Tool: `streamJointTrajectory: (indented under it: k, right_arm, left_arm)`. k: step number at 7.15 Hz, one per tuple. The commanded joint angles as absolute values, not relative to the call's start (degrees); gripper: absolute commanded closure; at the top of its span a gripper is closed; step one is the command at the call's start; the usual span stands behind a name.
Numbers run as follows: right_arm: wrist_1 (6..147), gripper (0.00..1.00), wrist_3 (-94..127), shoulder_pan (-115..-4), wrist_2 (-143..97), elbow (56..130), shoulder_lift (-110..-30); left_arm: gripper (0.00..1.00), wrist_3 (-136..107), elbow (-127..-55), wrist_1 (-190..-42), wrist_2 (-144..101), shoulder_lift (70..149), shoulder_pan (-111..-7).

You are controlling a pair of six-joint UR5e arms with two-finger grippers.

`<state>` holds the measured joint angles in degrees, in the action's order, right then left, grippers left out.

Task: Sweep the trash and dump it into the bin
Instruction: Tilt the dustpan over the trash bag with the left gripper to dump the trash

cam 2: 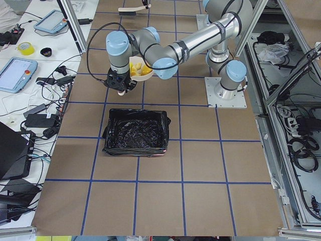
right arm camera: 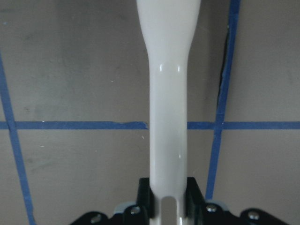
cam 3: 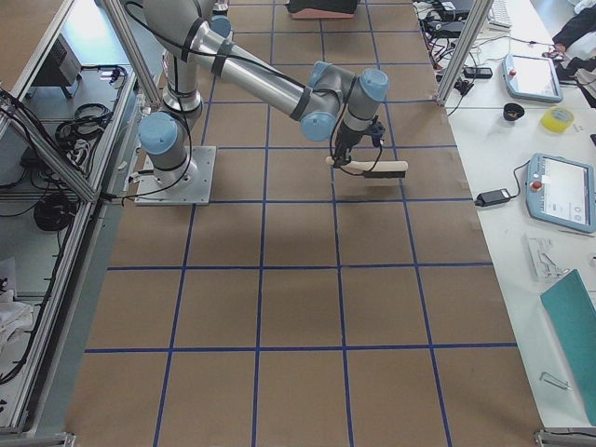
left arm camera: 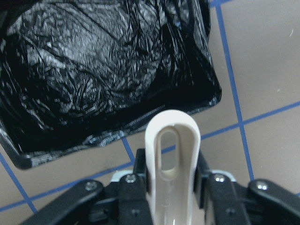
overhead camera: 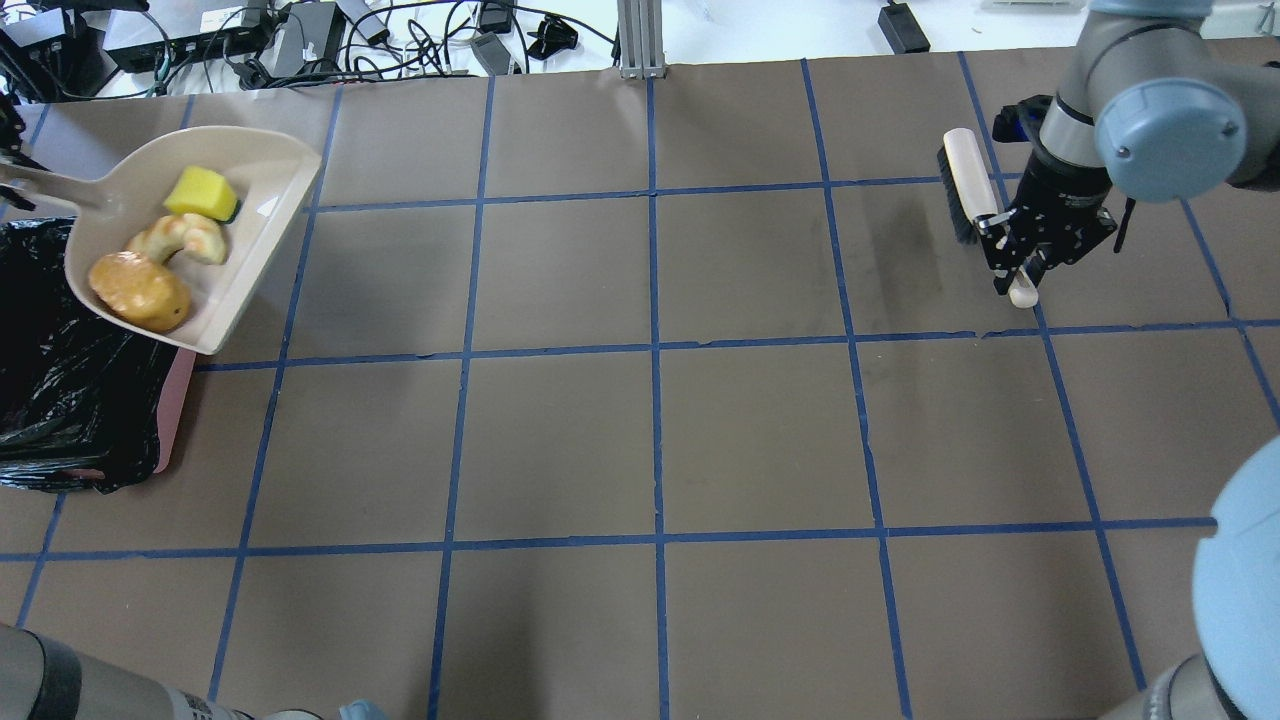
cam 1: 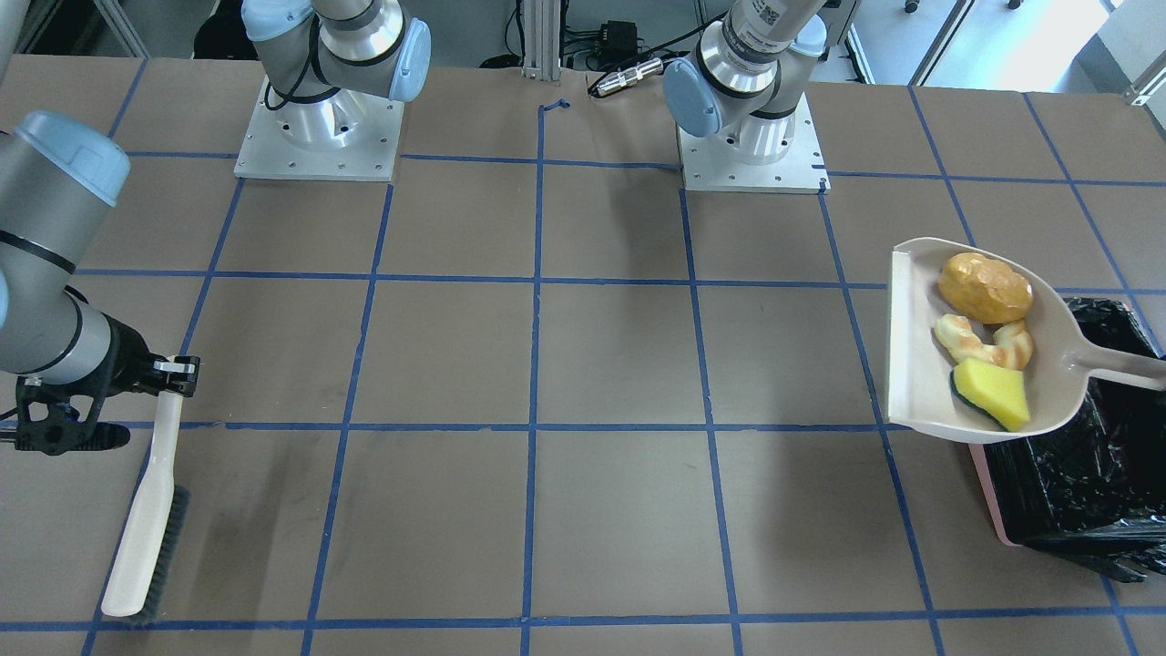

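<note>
My left hand [left arm camera: 172, 183] clamps the stiff dustpan [cam 1: 911, 364] by its handle, right hand [right arm camera: 168, 199] the brush [cam 1: 146, 533] — light trash [cam 1: 984, 287] should slide freely.

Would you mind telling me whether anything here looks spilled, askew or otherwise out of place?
Nothing stands out. The bread-like lump, cream slice and yellow wedge all lie inside the dustpan, held up next to the bin; none has spilled onto the table. The brush is held by its handle.

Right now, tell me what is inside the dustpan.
Three bits lie in the dustpan: a brown bread lump, a pale curved slice and a yellow wedge. Whatever is beneath them is hidden.
</note>
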<state>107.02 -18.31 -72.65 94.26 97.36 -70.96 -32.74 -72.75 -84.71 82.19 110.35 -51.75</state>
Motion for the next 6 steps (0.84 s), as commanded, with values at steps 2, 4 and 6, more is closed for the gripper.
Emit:
streamJointTrajectory:
  k: [2,4,6]
  right_arm:
    - [111.62,1.0,-24.34,-69.27,96.22,99.58,-70.14]
    - [111.53,1.0,-26.01,-67.24,96.59,99.58,-69.17]
    - [111.45,1.0,-25.05,-67.24,95.98,99.49,-69.26]
  left_arm:
    - [1.0,-20.16,-62.7,-84.11,82.62,117.92,-46.5]
    - [1.0,-14.7,-60.12,-77.99,82.1,123.03,-44.92]
    - [1.0,-10.83,-58.37,-75.78,80.96,125.32,-43.6]
